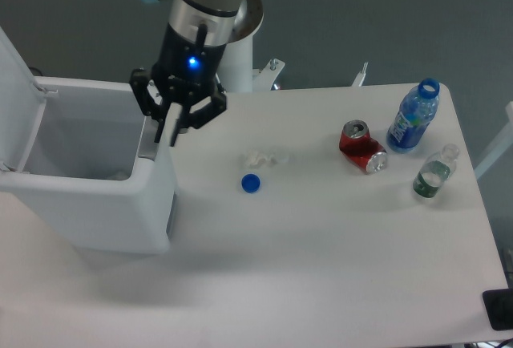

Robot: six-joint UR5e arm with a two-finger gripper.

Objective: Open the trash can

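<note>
The gripper (166, 136) hangs over the right rim of the trash can (88, 204), its jaws narrow with nothing between them. The bin sits just below and to the left of the jaws, lid (14, 99) swung upright and the inside showing. Off to the right of the jaws lie a blue cap (251, 183), a crushed red can (362, 147) and two bottles (414, 117).

No legible text. The labels on the blue bottle (413, 126) and the red can (362, 147) are too blurred to read.
</note>
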